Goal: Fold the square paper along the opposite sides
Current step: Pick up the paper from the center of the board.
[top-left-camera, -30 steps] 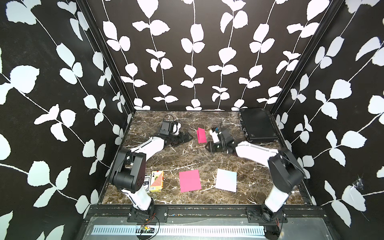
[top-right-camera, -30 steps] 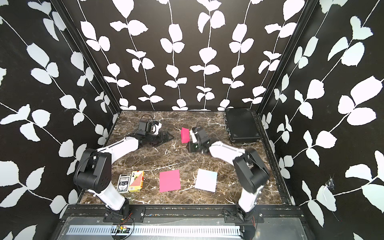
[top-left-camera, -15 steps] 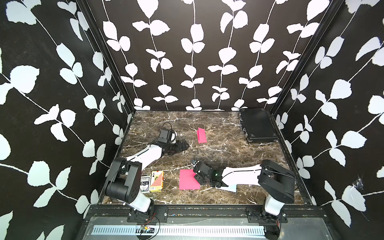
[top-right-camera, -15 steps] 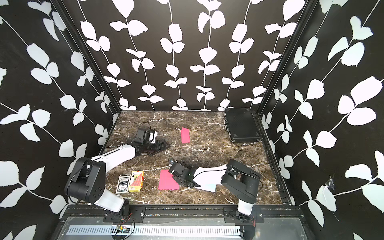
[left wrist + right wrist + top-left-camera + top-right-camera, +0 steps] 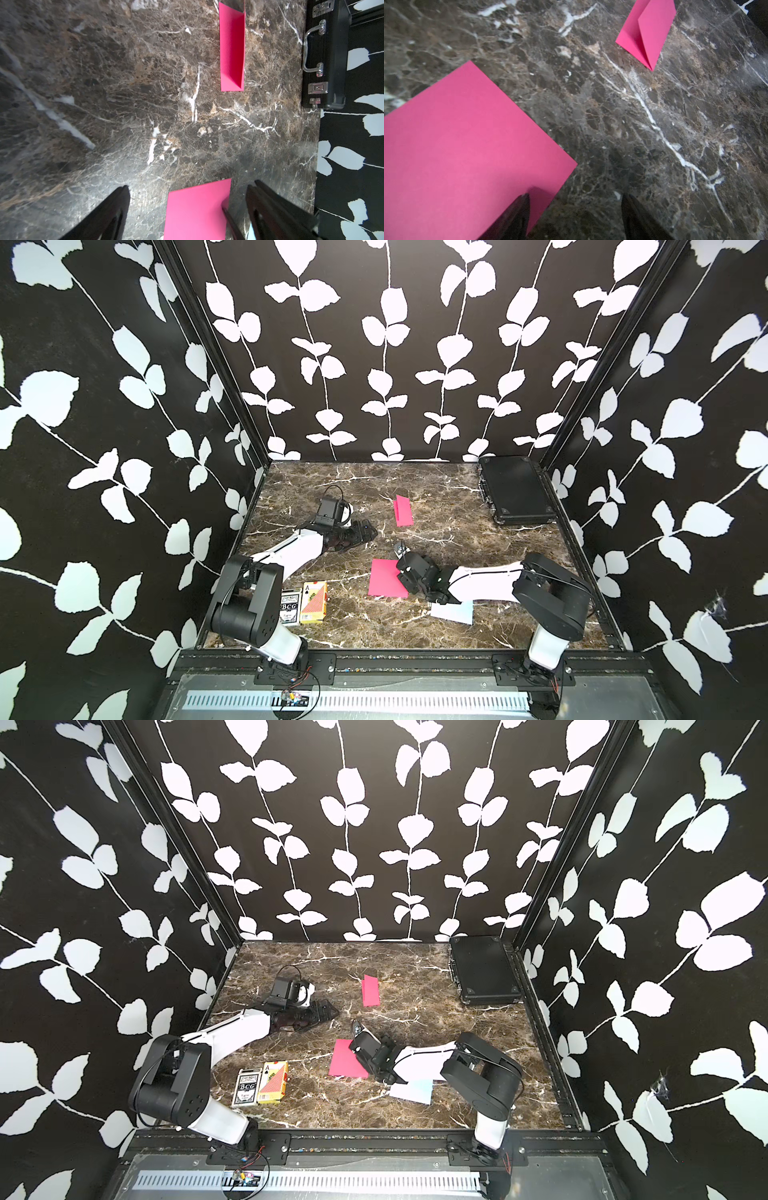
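A flat pink square paper (image 5: pixel 383 583) (image 5: pixel 345 1058) lies on the marble table near the front middle. My right gripper (image 5: pixel 399 560) (image 5: pixel 355 1038) is open, low at that paper's right edge. In the right wrist view one fingertip (image 5: pixel 523 200) sits over the paper (image 5: pixel 467 145) near its corner and the other is over bare marble; nothing is held. My left gripper (image 5: pixel 366 531) (image 5: pixel 329 1011) is open a little behind and left of the paper, holding nothing. The left wrist view shows the paper (image 5: pixel 197 209) between its spread fingers (image 5: pixel 122 193).
A folded pink paper (image 5: pixel 403 510) (image 5: pixel 370 991) (image 5: pixel 231 47) (image 5: pixel 648 33) lies farther back. A pale blue sheet (image 5: pixel 454 612) (image 5: pixel 412 1091) lies partly under my right arm. A black case (image 5: pixel 515 489) (image 5: pixel 324 54) fills the back right corner. Two card decks (image 5: pixel 305 602) (image 5: pixel 262 1082) lie front left.
My right arm swung from the folded paper at the back down to the flat pink paper and opened wider. The left gripper drew back slightly from the folded paper.
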Tool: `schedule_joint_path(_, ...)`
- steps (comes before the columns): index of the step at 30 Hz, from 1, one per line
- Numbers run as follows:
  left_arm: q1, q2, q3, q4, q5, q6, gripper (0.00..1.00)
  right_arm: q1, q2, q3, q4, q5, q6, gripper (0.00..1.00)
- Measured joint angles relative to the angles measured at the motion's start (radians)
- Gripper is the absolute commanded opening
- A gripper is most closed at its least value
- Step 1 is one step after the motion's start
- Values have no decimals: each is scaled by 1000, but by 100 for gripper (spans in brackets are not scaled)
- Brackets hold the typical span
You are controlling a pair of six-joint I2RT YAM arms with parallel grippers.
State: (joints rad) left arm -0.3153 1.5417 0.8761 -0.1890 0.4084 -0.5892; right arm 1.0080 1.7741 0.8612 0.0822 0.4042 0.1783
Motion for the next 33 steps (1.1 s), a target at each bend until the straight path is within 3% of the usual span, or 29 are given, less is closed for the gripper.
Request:
schedule_joint_path(7,-26,51,14,-85,31,37,87,-69,-53,0,-56,-153,22,74)
schedule_joint_path(16,-112,130,135,-322,-2,135,88,-215,-243,-48,-96,-524,340,74)
schedule_joint_path(22,-161,165,142,-370,16,161,89,-232,-211,-59,-127,-676,446,71)
schedule_joint_path(33,-173,181,132,-332,62,158,86,-231,-77,-47,-31,-826,467,68)
